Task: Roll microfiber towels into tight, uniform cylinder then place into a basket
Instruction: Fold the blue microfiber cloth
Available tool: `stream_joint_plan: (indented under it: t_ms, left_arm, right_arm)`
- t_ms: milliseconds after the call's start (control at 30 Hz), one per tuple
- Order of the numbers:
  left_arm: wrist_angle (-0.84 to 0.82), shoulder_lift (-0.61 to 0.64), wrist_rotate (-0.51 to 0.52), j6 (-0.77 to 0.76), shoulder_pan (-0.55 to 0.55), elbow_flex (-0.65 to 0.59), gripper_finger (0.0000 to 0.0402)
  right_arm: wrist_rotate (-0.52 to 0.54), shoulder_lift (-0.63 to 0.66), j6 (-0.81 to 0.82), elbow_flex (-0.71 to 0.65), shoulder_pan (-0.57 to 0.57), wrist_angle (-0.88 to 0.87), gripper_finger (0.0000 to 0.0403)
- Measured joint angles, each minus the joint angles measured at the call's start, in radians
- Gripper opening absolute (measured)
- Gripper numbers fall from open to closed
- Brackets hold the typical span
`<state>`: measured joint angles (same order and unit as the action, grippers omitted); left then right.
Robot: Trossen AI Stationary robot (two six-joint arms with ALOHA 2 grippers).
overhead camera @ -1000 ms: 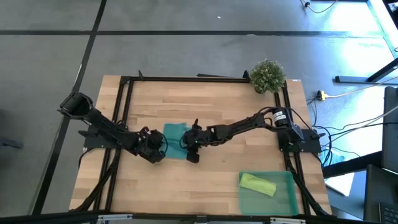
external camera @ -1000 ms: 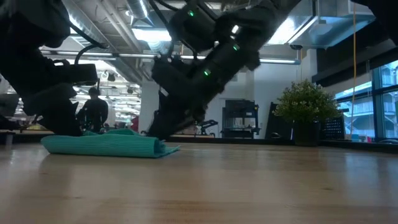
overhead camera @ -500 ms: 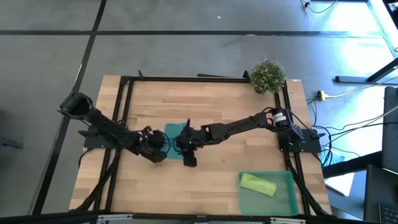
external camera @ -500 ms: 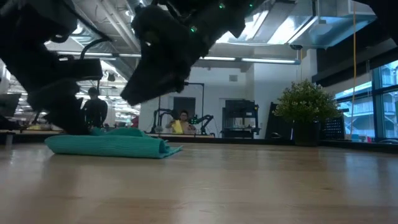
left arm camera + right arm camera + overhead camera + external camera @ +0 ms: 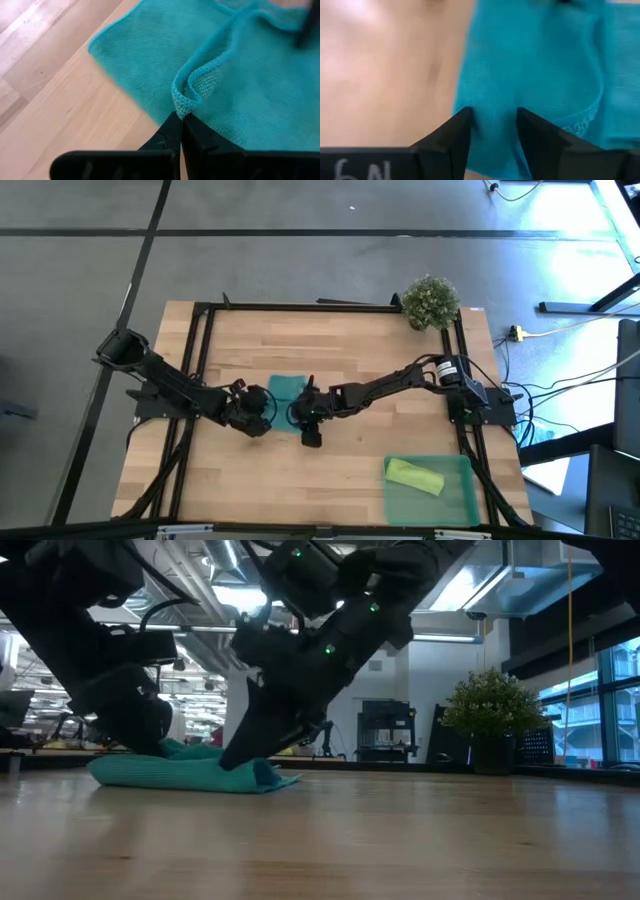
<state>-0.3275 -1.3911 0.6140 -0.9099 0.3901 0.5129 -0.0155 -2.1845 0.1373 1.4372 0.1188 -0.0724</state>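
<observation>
1. Grippers first: both are working at the middle of the desk (image 5: 330,480), which is carrying everything else. The left gripper (image 5: 179,117) is sitting with its fingers fully closed, pinching a folded bit of hem on the teal towel (image 5: 287,395). The right gripper (image 5: 492,122) is pressing down on the opposite side of that same cloth with its fingers partly apart and a strip of fabric lying between them; whether it is truly clamping the cloth I cannot tell.
2. Moving to the basket (image 5: 462,505), at the desk's near right corner, well apart from both arms: it is already holding the lime green towel (image 5: 414,476), which is lying there as a rolled cylinder. Judging by that, one half of the job is looking finished.
3. Coming down to the teal towel itself, it is lying on the desk between the two grippers. In the low view it is showing as a low, loosely folded heap with a rumpled edge, not a tight cylinder. I judge the rolling of this one to be only at its beginning or in preparation.
4. What is remaining, as far as these views are showing: flattening or gathering the teal towel, rolling it tightly and evenly, then carrying it across to the basket and setting it beside the green roll.
</observation>
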Motion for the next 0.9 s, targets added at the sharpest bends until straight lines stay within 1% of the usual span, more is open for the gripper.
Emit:
stream_joint_plan:
  t_ms: [167, 233, 300, 367, 467, 533, 633, 800, 900]
  left_arm:
    - [0.000, 0.000, -0.015, -0.001, 0.000, 0.000, 0.0000]
    - [0.000, 0.000, -0.026, -0.002, 0.000, 0.000, 0.0000]
    - [-0.001, 0.000, -0.030, -0.002, 0.000, 0.000, 0.0000]
    - [-0.001, 0.000, -0.029, -0.002, 0.000, 0.000, 0.0000]
    - [-0.002, 0.000, -0.021, 0.006, 0.000, 0.000, 0.0001]
    - [-0.002, 0.000, -0.020, 0.025, 0.000, 0.000, 0.0007]
    - [-0.002, 0.000, 0.000, 0.027, 0.000, 0.000, 0.0024]
    - [-0.002, 0.000, 0.003, 0.030, -0.001, 0.000, 0.0062]
    - [-0.008, 0.001, 0.033, 0.040, -0.018, 0.000, 0.0080]
  right_arm:
    - [0.150, 0.000, -0.030, 0.002, 0.000, -0.009, 0.0160]
    - [0.184, 0.000, -0.038, 0.007, 0.000, -0.015, 0.0160]
    - [0.196, 0.000, -0.039, 0.008, -0.003, -0.014, 0.0160]
    - [0.180, 0.000, -0.040, 0.008, -0.005, -0.016, 0.0160]
    - [0.064, 0.000, -0.037, 0.008, -0.013, -0.023, 0.0160]
    - [0.030, 0.000, -0.036, 0.008, -0.013, -0.041, 0.0160]
    - [0.024, 0.000, -0.037, 0.008, -0.012, -0.042, 0.0160]
    - [0.021, 0.000, -0.035, 0.009, -0.010, -0.038, 0.0160]
    - [0.021, 0.000, -0.034, 0.009, -0.010, -0.038, 0.0160]
